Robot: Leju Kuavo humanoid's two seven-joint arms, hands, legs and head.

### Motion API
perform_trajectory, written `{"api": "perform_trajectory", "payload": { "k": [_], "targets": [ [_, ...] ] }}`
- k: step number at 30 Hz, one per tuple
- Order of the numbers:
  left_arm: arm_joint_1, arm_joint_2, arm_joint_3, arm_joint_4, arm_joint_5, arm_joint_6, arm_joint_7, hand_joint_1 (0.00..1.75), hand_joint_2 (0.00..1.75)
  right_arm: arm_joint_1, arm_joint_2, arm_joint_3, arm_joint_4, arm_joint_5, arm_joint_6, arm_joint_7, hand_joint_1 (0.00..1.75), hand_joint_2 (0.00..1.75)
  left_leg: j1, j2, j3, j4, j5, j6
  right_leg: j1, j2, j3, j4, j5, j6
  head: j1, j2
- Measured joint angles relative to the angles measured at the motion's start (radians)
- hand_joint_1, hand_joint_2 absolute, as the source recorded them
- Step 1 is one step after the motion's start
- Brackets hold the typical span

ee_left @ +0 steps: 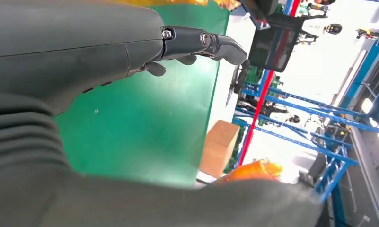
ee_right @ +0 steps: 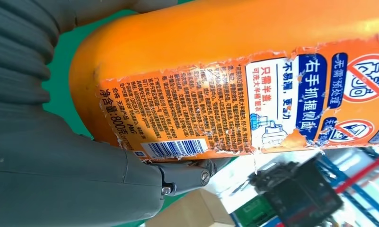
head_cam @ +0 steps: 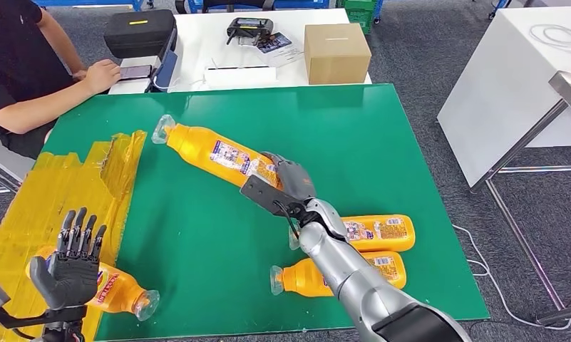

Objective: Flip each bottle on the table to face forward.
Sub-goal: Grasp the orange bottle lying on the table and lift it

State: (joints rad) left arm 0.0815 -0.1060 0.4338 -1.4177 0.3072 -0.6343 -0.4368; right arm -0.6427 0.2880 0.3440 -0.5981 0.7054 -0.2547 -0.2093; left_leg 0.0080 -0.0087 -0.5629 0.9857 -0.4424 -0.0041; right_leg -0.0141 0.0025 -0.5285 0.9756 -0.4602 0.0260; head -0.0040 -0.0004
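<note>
While our right hand (head_cam: 286,182) grips the base end of the far bottle (head_cam: 211,151), that bottle is held above the green surface (head_cam: 382,142) with its long axis slanting away to the far left, cap end farthest from us. The right wrist view shows its back label (ee_right: 215,109), barcode and small print, facing the camera, so we judge it needs a roll about that long axis. Two bottles (head_cam: 378,233) lie side by side near the right forearm, caps pointing left. Our left hand (head_cam: 74,260) is raised, released, fingers apart, just above a fourth bottle (head_cam: 122,292) at the near left edge, which it is nearer to.
</note>
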Motion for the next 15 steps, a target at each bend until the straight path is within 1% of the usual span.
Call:
{"api": "perform_trajectory", "payload": {
  "k": [4,7,11,13,15],
  "targets": [
    [0.026,-0.039,0.001,-0.05,0.027,-0.016,0.02,0.0,1.75,0.05,0.026,-0.015,-0.083,0.047,0.006,-0.018,1.75,1.75,0.0,0.0,-0.001,0.0,0.0,0.0,0.0,0.0,-0.001,0.0,0.0,0.0,0.0,0.0],
    [0.042,-0.076,-0.02,-0.114,0.057,-0.015,0.037,0.0,1.75,0.098,0.053,0.018,-0.161,0.035,0.013,-0.01,1.75,1.75,0.0,0.0,-0.001,0.0,0.0,0.0,0.0,0.0,-0.001,0.0,0.0,0.0,0.0,0.0],
    [0.059,-0.11,-0.093,-0.183,0.081,-0.01,0.036,0.0,1.75,0.127,0.072,0.155,-0.227,-0.072,0.018,0.021,1.75,1.75,0.0,0.0,-0.001,0.0,0.0,0.0,0.0,0.0,-0.001,0.0,0.0,0.0,0.0,0.0],
    [0.067,-0.121,-0.13,-0.208,0.082,-0.003,0.032,0.0,1.75,0.133,0.072,0.224,-0.248,-0.101,0.014,0.03,1.75,1.75,0.0,0.0,-0.001,0.0,0.0,0.0,0.0,0.0,-0.001,0.0,0.0,0.0,0.0,0.0],
    [0.072,-0.128,-0.157,-0.226,0.081,0.002,0.028,0.0,1.75,0.136,0.072,0.273,-0.261,-0.112,0.013,0.034,1.75,1.75,0.0,0.0,-0.001,0.0,0.0,0.0,0.0,0.0,-0.001,0.0,0.0,0.0,0.0,0.0]
  ]
}}
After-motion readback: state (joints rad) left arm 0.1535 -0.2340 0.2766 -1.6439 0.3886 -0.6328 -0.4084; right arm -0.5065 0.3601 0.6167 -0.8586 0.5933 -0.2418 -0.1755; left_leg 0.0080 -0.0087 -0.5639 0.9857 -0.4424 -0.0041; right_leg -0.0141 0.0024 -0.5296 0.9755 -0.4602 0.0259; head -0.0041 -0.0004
